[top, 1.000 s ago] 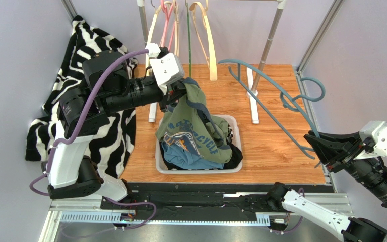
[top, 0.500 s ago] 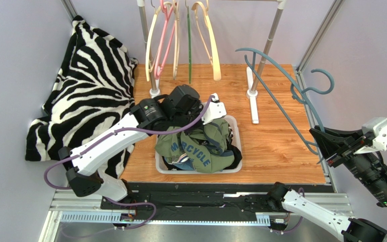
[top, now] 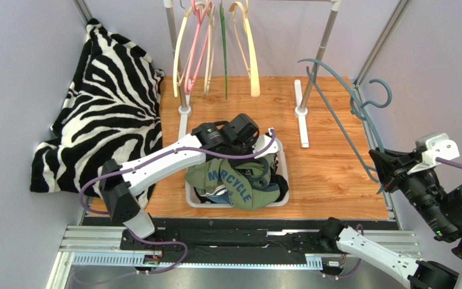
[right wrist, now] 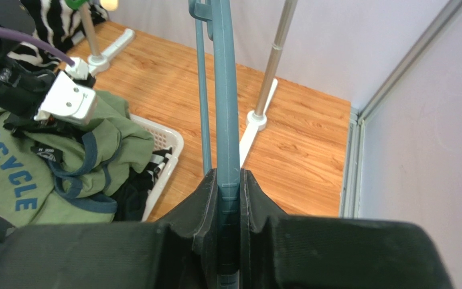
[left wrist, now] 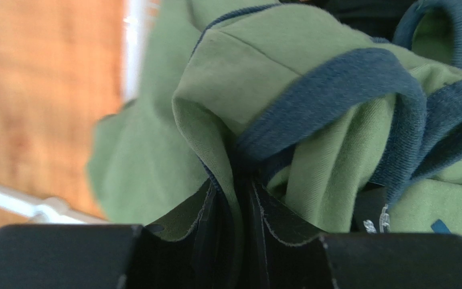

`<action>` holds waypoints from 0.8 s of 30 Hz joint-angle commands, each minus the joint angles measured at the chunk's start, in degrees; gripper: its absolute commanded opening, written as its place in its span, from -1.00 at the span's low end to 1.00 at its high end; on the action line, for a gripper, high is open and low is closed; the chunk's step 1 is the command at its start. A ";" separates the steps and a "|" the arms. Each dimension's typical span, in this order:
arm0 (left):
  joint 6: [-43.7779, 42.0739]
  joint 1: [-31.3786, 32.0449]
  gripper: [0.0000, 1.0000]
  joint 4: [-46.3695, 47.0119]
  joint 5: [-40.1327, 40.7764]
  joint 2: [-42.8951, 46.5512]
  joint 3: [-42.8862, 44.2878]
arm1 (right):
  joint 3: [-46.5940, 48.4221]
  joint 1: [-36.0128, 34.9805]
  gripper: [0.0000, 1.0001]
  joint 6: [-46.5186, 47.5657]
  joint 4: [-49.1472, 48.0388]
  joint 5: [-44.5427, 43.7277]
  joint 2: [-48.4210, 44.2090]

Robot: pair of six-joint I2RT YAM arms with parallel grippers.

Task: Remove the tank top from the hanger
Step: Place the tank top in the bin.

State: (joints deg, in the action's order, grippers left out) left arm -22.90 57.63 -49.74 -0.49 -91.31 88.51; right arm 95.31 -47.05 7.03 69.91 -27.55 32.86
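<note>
The green tank top point(top: 233, 180) with blue trim lies bunched in the white basket point(top: 283, 162), off the hanger. My left gripper point(top: 254, 155) reaches down onto it. In the left wrist view its fingers point(left wrist: 242, 186) stand slightly apart, open, with a fold of the tank top point(left wrist: 312, 72) loose between them. The bare teal hanger point(top: 336, 114) is held up over the right side of the floor. My right gripper point(top: 379, 165) is shut on its bar point(right wrist: 226, 90), which is pinched between the pads point(right wrist: 229, 180). The tank top point(right wrist: 40, 174) and basket point(right wrist: 167, 135) show at the left of that view.
A zebra-striped cloth point(top: 101, 102) covers the left side. A clothes rack at the back carries several bare hangers point(top: 215, 42), and its white feet point(top: 302, 114) stand on the wooden board. Dark clothes fill the basket under the tank top. Metal frame posts run along the right wall point(top: 372, 48).
The left arm lowered the tank top from above into the basket and its fingers have parted. The right gripper carried the hanger a little right and back.
</note>
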 commanded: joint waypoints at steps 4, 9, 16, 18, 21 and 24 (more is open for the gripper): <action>0.40 0.38 -0.34 -1.17 -7.33 -2.57 -6.39 | -4.15 0.20 -1.00 -2.46 -2.76 -5.58 0.63; 0.57 0.38 -0.12 3.06 -1.19 -4.57 -11.16 | -7.15 0.20 -1.00 -2.11 -5.13 -5.58 0.71; -0.83 0.29 -0.02 10.00 6.46 -8.10 -19.67 | -7.42 0.20 -1.00 -2.98 -6.54 -3.30 2.47; -1.27 0.29 0.12 12.55 7.87 -8.88 -21.27 | -7.85 0.20 -1.00 -3.25 -6.72 -3.30 3.17; -1.36 0.29 0.31 15.63 9.98 -10.03 -23.81 | -8.03 0.20 -1.00 -3.77 -6.89 -2.95 4.05; -0.75 0.29 0.56 16.86 10.42 -9.42 -24.35 | -7.68 0.20 -1.00 -4.04 -7.24 -2.33 4.58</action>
State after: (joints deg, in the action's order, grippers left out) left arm -23.66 58.15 -30.11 7.20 -96.82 69.08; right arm 87.33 -47.05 4.27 66.70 -30.83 35.83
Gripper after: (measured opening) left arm 0.734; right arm 0.128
